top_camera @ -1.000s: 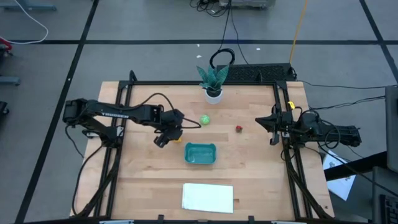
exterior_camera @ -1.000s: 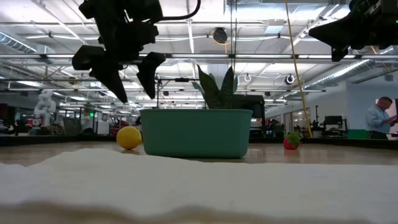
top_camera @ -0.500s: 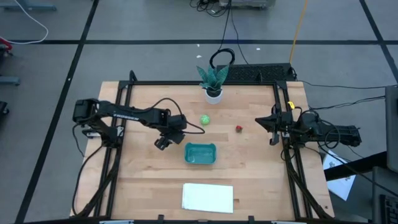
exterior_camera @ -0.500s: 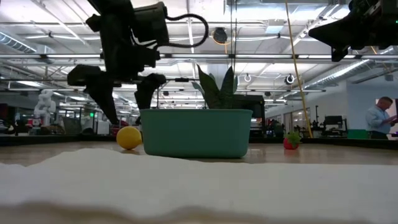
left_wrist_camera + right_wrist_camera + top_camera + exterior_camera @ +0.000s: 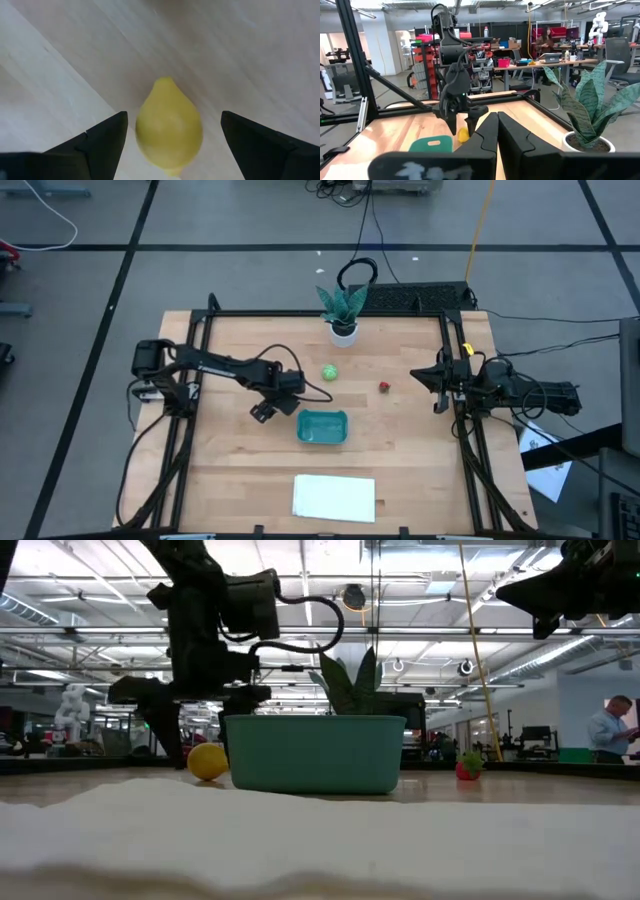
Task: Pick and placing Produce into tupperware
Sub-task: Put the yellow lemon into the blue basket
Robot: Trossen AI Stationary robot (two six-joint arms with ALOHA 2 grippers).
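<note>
A: Why so low with the left gripper [image 5: 205, 730]?

B: To straddle the yellow lemon [image 5: 169, 127]. Spread wide, one finger [image 5: 102, 142] on each side, gripping nothing. Lined up down the long axis, probably so as to close across the narrow waist.

A: Touching the lemon?

B: Apart on both sides, going by the left wrist view. Hard to tell how near the fingertips sit to the table [image 5: 230, 470].

A: And why there, just beside the tupperware [image 5: 315, 755]?

B: Simply where the lemon lies: on the wood, close by the tub's left end. Short carry once lifted. Judging by that, at the reach-and-grasp step, with nothing visible inside the tub from above.

A: Rest of the produce?

B: Out on the bare wood beyond the tub: the round green one [image 5: 330, 372] near the potted plant [image 5: 343, 310], the tiny red one [image 5: 384, 387] farther toward the right gripper [image 5: 438, 383].

A: Anything from that side?

B: Parked at the right edge, raised, fingers pressed together on nothing.

A: Room to move?

B: Tight on one side only: tub wall next to the inner finger, so worth closing and lifting straight up before swinging over the rim. Open wood to the left and toward the white sheet [image 5: 334, 497].
</note>
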